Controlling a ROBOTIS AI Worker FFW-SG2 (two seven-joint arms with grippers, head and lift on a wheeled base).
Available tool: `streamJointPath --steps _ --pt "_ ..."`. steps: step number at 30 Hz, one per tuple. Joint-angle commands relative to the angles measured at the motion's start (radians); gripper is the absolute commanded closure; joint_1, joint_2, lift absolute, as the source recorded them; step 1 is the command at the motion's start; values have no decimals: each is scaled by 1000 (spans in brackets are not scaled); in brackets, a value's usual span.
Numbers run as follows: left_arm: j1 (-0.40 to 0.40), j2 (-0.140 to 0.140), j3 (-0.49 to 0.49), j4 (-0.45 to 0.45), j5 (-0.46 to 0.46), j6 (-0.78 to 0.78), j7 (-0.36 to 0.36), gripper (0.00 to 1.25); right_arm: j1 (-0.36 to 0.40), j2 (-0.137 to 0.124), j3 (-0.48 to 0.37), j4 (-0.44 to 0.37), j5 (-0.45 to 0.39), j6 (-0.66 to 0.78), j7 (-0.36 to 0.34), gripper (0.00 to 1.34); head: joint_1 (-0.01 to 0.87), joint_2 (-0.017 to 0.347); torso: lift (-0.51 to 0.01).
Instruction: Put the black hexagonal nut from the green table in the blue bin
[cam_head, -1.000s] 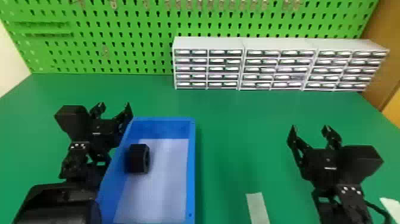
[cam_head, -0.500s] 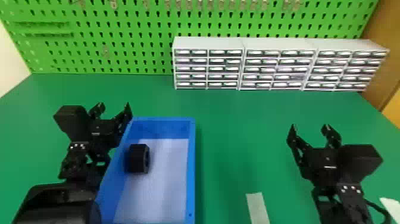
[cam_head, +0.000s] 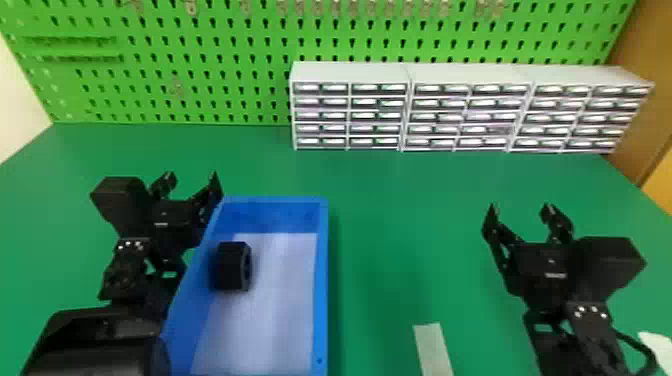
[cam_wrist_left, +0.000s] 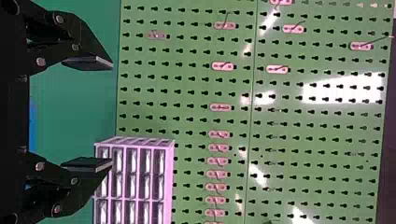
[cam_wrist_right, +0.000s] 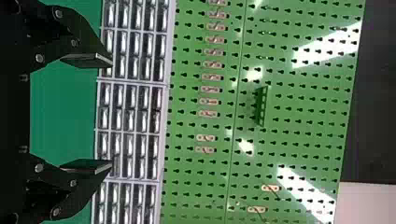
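In the head view my left gripper (cam_head: 192, 187) stands open beside the upper left corner of the blue bin (cam_head: 323, 280), holding nothing. My right gripper (cam_head: 522, 212) is open over the table at the right, well apart from the bin. The black hexagonal nut (cam_head: 231, 266) lies inside the bin near its left wall, its hole facing right. In the left wrist view the left gripper (cam_wrist_left: 112, 114) has its two fingers wide apart with nothing between them. Likewise spread and without a load is the right gripper (cam_wrist_right: 112, 113) in the right wrist view.
The green table (cam_head: 380, 210) spreads around the bin. White drawer cabinets (cam_head: 410, 75) line its back, before a green pegboard (cam_head: 210, 75). A pale strip (cam_head: 433, 350) lies at the front, right of the bin, and a white piece (cam_head: 657, 347) at the right edge.
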Motion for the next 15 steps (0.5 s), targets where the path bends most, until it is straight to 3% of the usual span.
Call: streamJointPath --steps 1,15 --pt "-1 -3 -2 0 0 0 0 512 0 -1 -1 0 -1 0 0 498 686 51 -97" --pt "-2 -3 -2 0 -2 0 0 512 -2 -4 -1 0 -1 3 0 498 686 51 -97"
